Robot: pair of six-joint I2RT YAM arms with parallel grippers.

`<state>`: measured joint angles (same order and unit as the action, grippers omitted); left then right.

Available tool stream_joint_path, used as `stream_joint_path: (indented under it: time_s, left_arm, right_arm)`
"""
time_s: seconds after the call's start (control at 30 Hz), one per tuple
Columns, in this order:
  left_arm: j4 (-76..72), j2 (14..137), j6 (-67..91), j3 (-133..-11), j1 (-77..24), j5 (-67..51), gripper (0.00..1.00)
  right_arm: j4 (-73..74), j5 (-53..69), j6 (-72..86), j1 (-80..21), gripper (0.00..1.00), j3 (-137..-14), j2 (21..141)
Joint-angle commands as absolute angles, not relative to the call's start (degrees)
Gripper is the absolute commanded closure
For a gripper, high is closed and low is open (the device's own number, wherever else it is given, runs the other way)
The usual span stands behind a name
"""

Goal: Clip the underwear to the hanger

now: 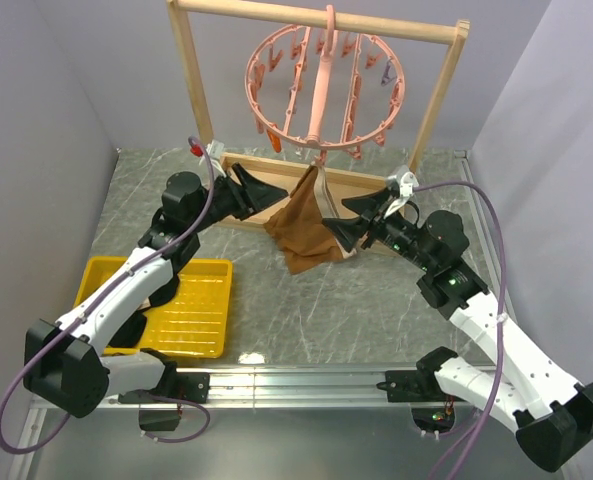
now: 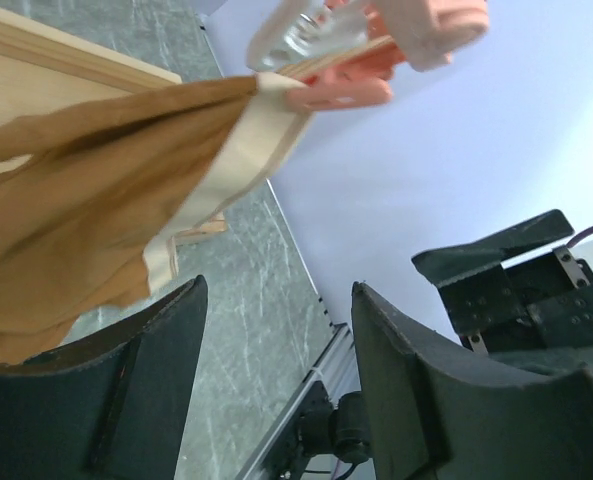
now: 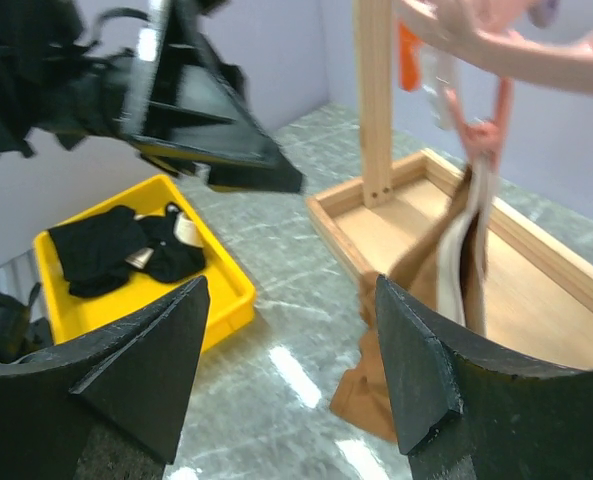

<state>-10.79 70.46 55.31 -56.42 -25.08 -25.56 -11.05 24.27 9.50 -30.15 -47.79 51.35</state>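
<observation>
hanger: the pink ring (image 1: 321, 75) hangs by its hook from the top bar of the wooden rack (image 1: 189, 70), so its clips dangle where you can reach them.
underwear: the brown underwear (image 1: 304, 232) is pinched at its pale waistband (image 2: 231, 165) by one pink clip (image 2: 341, 90). the rest sags lopsided toward the rack's base, so a second clip looks needed to level it.
left gripper: your left gripper (image 2: 276, 300) is spread wide and empty. the cloth sits up and to the left of its fingers, near but apart.
right gripper: your right gripper (image 3: 291, 295) is also parted and holds nothing. the cloth hangs ahead and to the right, not touching.
from above: the cloth hangs between your two grippers.
yellow tray: the yellow tray (image 1: 201, 330) holds a black garment (image 3: 126, 245), well apart.
</observation>
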Motion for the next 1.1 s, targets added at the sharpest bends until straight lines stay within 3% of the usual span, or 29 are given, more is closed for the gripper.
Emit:
stream_joint_path:
  time_s: [0.0,0.3,0.5,0.8,1.07]
  left_arm:
    - [-11.34,67.94,51.6,-55.46,-24.0,-25.92,0.35]
    - [-11.25,67.24,42.91,-56.08,-23.03,-29.35,0.24]
    - [-13.44,65.39,35.79,-55.37,-22.94,-34.8,0.24]
    - [-19.68,64.34,24.28,-54.05,-23.29,-38.93,0.36]
    - [-18.88,71.45,22.49,-62.48,-23.64,-28.13,0.52]
  right_arm:
    - [-10.02,23.91,9.58,-27.78,0.26,-45.8,48.61]
    - [-9.4,24.78,9.93,-19.61,0.26,-41.13,44.21]
    - [-11.69,26.72,9.93,-15.12,0.35,-39.64,43.77]
    - [-20.38,27.77,7.91,-10.02,0.45,-42.27,51.22]
    - [-25.05,29.35,7.74,-6.86,0.48,-46.49,58.44]
